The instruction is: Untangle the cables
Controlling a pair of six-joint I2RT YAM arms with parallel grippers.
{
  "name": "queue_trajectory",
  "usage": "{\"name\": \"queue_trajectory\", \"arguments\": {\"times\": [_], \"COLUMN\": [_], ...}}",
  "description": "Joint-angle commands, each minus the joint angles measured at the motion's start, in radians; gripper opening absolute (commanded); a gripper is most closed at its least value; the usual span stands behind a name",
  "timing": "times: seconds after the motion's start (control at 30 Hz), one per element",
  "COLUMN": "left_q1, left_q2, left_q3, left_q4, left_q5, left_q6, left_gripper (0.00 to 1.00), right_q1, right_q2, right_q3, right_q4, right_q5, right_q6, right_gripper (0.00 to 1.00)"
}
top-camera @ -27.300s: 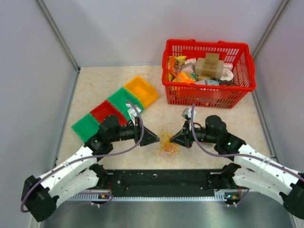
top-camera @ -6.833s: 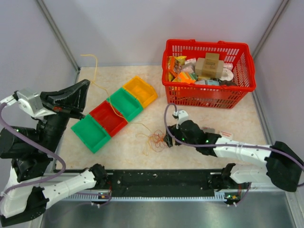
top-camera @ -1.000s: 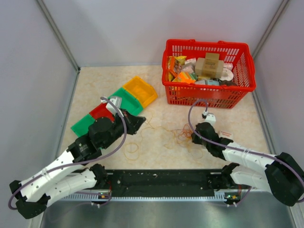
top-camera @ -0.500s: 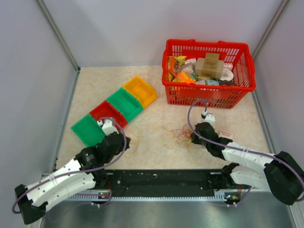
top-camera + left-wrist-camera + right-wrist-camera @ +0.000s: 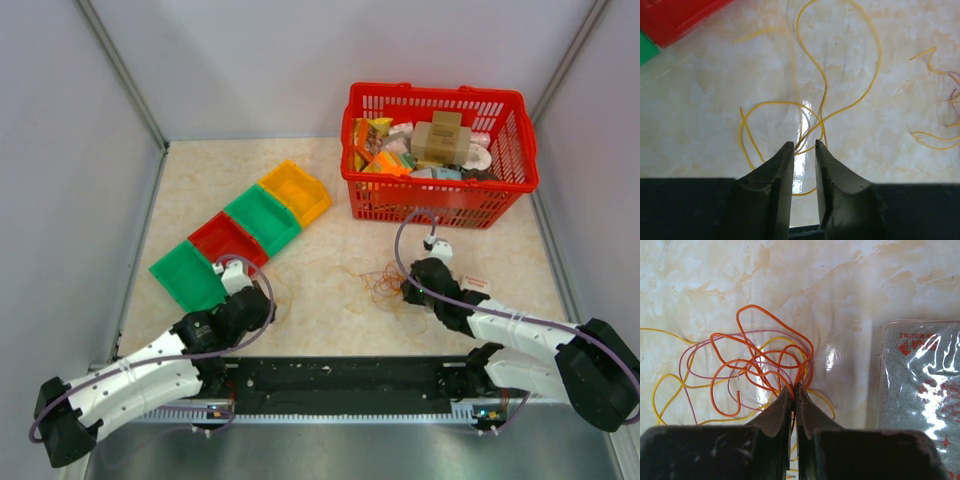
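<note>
From above, the cables (image 5: 385, 284) lie as a small orange-and-yellow knot on the table (image 5: 330, 180), nearer the right arm and on the near side of the red basket (image 5: 435, 150). The right gripper (image 5: 407, 293) sits at the knot's right edge, touching it. The left gripper (image 5: 262, 300) is low over the table just in front of the red bin (image 5: 228, 238), well apart from the knot. Thin strands trail leftward from the knot, but they are too fine at this height to say whether any reaches the left gripper.

Through the left wrist camera, a yellow strand (image 5: 826, 100) loops across the table directly ahead of the fingers and runs down into the gap between them. The jaws stand slightly parted, the gap plainly wider than the wire, so I judge nothing pinched yet. More yellow ends show at the right edge, the side where the knot lies.

Through the right wrist camera, the jaws are pressed together on several orange strands bunched at the tips. The rest of the knot fans up and left of the pinch, and a clear packet (image 5: 920, 380) lies to its right, apart from the wires. With the knot held on the right and the yellow strand lying to its left, the next move likely calls for closing the left jaws and drawing leftward, away from the pinch.
</note>
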Motion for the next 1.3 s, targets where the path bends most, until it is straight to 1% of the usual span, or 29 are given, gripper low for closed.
{"name": "queue_trajectory", "arguments": {"times": [0.0,0.07,0.1,0.13,0.27,0.4,0.43,0.47,0.5,0.53,0.6,0.67,0.7,0.77,0.87,0.97,1.03,1.1,1.17,1.2,1.27], "left_q1": [0.000,0.002,0.000,0.000,0.000,0.000,0.000,0.000,0.000,0.000,0.000,0.000,0.000,0.000,0.000,0.000,0.000,0.000,0.000,0.000,0.000], "left_q2": [0.055,0.081,0.104,0.113,0.205,0.288,0.305,0.320,0.337,0.362,0.412,0.461,0.486,0.535,0.622,0.695,0.709,0.710,0.724,0.733,0.739], "left_q3": [-0.013,-0.001,0.009,0.013,0.088,0.163,0.182,0.194,0.208,0.228,0.262,0.262,0.254,0.242,0.240,0.248,0.224,0.197,0.182,0.184,0.185], "left_q4": [0.074,0.086,0.095,0.115,0.094,0.037,0.022,0.025,0.022,0.002,-0.023,-0.017,-0.001,0.031,0.075,0.095,0.137,0.181,0.213,0.220,0.227], "left_q5": [0.075,0.109,0.120,0.138,0.180,0.171,0.158,0.157,0.143,0.126,0.146,0.149,0.149,0.138,0.144,0.155,0.154,0.164,0.192,0.195,0.204], "left_q6": [0.056,0.105,0.133,0.180,0.303,0.359,0.357,0.372,0.386,0.379,0.385,0.385,0.385,0.379,0.356,0.319,0.308,0.302,0.303,0.302,0.310], "left_gripper": [0.39,0.55,0.62,0.66,0.67,0.69,0.72,0.95,0.98,0.99,0.98,0.98,0.98,0.90,0.85,0.76,0.72,0.64,0.58,0.53,0.36], "right_q1": [-0.011,-0.011,-0.011,-0.009,-0.012,-0.011,-0.011,-0.011,-0.011,-0.011,-0.011,-0.011,-0.011,-0.011,-0.011,-0.011,-0.011,-0.011,-0.011,-0.011,-0.011], "right_q2": [-0.004,-0.003,-0.004,-0.004,-0.006,-0.007,-0.007,-0.009,-0.006,-0.004,0.000,0.005,0.007,0.008,0.014,0.027,0.051,0.077,0.091,0.094,0.089], "right_q3": [-0.002,-0.003,-0.003,-0.002,0.000,-0.002,0.000,-0.002,0.000,0.000,0.002,0.008,0.008,0.006,0.015,0.023,0.037,0.058,0.074,0.072,0.061], "right_q4": [0.031,0.031,0.031,0.029,0.026,0.023,0.022,0.023,0.023,0.025,0.026,0.028,0.029,0.043,0.049,0.052,0.051,0.037,0.023,0.025,0.031], "right_q5": [0.001,-0.001,-0.002,-0.004,-0.006,-0.007,-0.010,-0.010,-0.012,-0.012,-0.016,-0.021,-0.019,-0.027,-0.038,-0.050,-0.065,-0.075,-0.082,-0.082,-0.079], "right_q6": [0.012,0.012,0.010,0.010,0.004,0.003,0.001,0.000,-0.002,-0.003,-0.003,-0.006,-0.005,-0.003,-0.009,-0.014,-0.026,-0.034,-0.037,-0.037,-0.029], "right_gripper": [0.00,0.00,0.00,0.00,0.00,0.00,0.00,0.00,0.00,0.00,0.00,0.00,0.00,0.00,0.00,0.00,0.00,0.00,0.00,0.00,0.00]}}
